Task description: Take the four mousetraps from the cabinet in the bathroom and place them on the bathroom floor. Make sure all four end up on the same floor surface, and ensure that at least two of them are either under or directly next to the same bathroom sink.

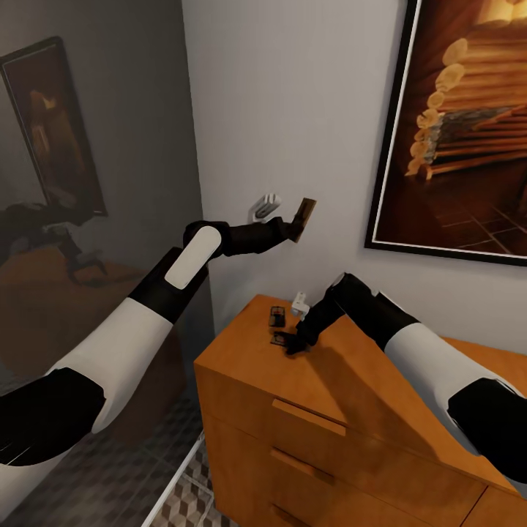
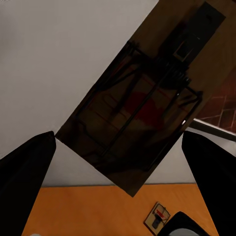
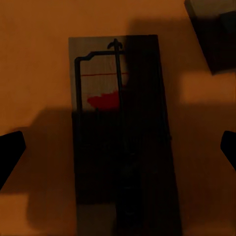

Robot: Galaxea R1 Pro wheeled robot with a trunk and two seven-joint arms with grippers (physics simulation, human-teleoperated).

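Observation:
My left gripper (image 1: 296,230) is raised in front of the white wall, shut on a brown mousetrap (image 1: 305,211) that it holds in the air. That mousetrap (image 2: 137,113) spans the gap between the dark fingers (image 2: 24,172) in the left wrist view. On the orange-brown cabinet (image 1: 366,388) lie two more mousetraps. My right gripper (image 1: 288,344) is lowered over the nearer mousetrap (image 1: 279,339), open. Its fingertips (image 3: 10,152) stand on either side of this trap (image 3: 120,137) without touching it. The other mousetrap (image 1: 277,316) lies just behind, also seen as a small trap (image 2: 158,216).
A large framed picture (image 1: 461,124) hangs on the wall above the cabinet. A white part of my left wrist sits beside my left gripper. The framed picture is reflected in the shiny dark wall at the left. Cube-patterned floor tiles (image 1: 183,505) show to the left of the cabinet.

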